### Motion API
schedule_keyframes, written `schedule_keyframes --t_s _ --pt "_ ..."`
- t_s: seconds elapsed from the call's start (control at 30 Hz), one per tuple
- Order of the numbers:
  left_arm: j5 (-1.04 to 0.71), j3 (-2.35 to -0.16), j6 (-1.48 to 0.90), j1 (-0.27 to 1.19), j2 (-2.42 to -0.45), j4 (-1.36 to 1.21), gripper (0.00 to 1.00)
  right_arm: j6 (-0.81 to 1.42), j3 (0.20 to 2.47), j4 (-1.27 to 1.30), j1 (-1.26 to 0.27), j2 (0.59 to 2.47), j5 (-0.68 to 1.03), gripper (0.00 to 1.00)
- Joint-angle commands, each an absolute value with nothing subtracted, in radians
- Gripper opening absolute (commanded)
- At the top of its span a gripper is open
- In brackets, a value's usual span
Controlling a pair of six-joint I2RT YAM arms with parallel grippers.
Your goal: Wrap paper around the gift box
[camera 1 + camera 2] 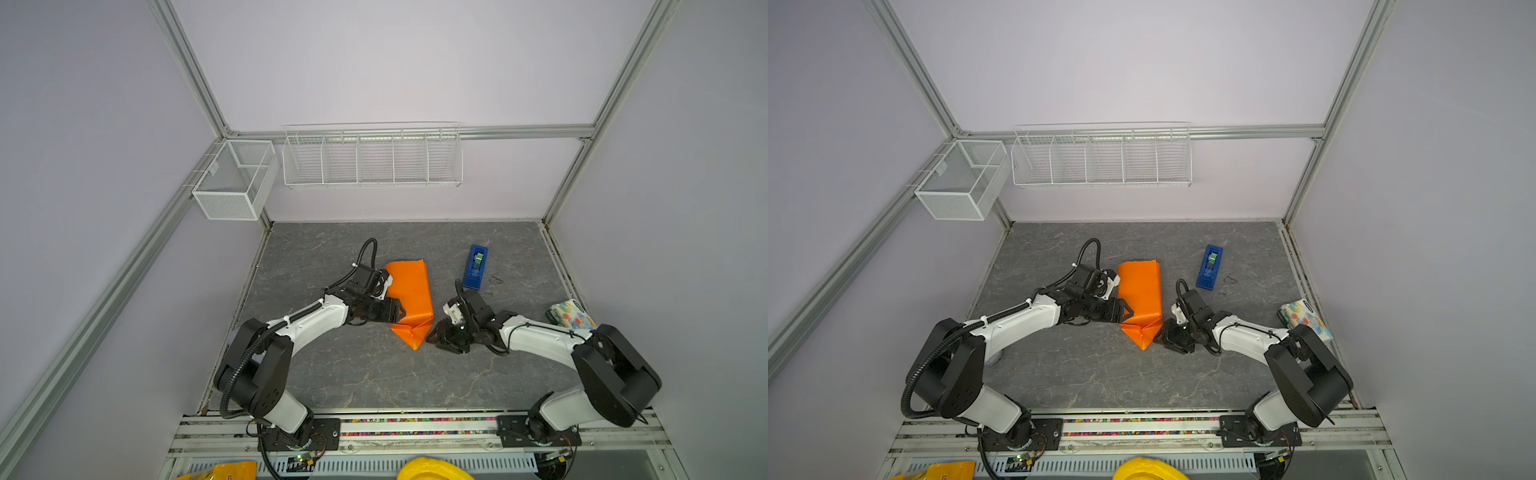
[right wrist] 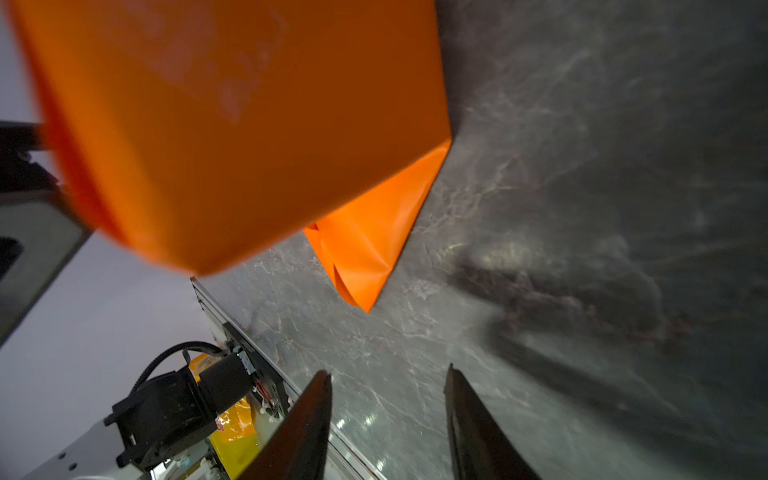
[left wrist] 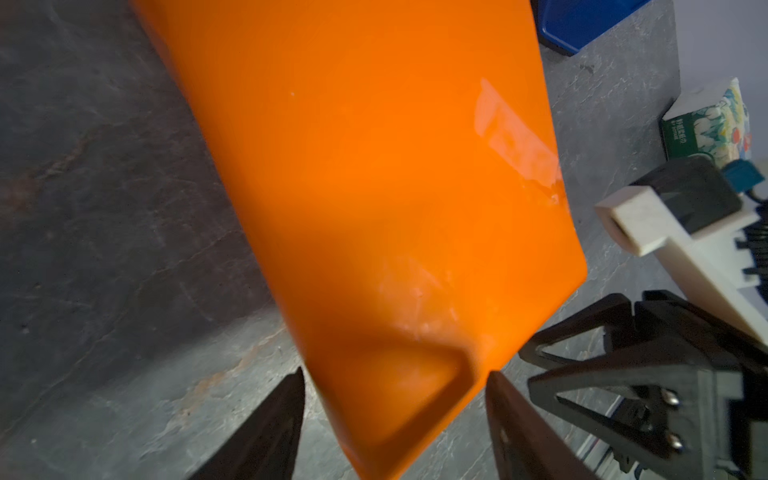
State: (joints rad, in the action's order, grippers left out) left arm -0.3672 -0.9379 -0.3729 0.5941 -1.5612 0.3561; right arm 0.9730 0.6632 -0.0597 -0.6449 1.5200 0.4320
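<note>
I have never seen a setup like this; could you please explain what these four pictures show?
This is a two-armed robot: a left arm and a right arm, both white and black, mounted at the table's near edge. Two pictures look down from one overhead camera pair. The other two come from a camera on each arm's wrist.

On the dark grey marbled table lies a long parcel of plain orange paper, with one end folded into a triangular flap; no box shows. To its right are a narrow blue tape dispenser and a colourful patterned packet.

The left hand has a finger on each side of the parcel's near end; whether it squeezes I cannot tell. The right hand is open and empty, beside the flap.
</note>
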Motion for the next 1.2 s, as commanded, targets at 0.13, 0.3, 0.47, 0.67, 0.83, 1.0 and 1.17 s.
schedule_keyframes --t_s 0.13,0.3,0.47,0.67,0.83,1.0,1.17 --pt "-0.377 -0.916 -0.402 0.597 -1.549 0.338 0.69 1.255 0.602 0.299 -0.702 1.676 0.396 0.45" --pt "-0.374 -0.91 -0.405 0.599 -1.549 0.341 0.68 1.366 0.545 0.475 -0.745 1.744 0.379 0.41" --pt "-0.367 -0.908 -0.405 0.601 -1.539 0.35 0.68 1.431 0.462 0.591 -0.746 1.727 0.331 0.38" --pt "-0.365 -0.905 -0.407 0.603 -1.534 0.348 0.68 1.432 0.454 0.648 -0.747 1.714 0.31 0.34" --pt "-0.354 -0.909 -0.408 0.606 -1.521 0.345 0.67 1.437 0.461 0.671 -0.746 1.724 0.308 0.2" --pt "-0.306 -0.905 -0.371 0.609 -1.455 0.337 0.67 1.416 0.476 0.62 -0.723 1.709 0.337 0.07" --pt "-0.204 -0.901 -0.226 0.65 -1.354 0.303 0.67 1.344 0.474 0.453 -0.711 1.617 0.354 0.07"
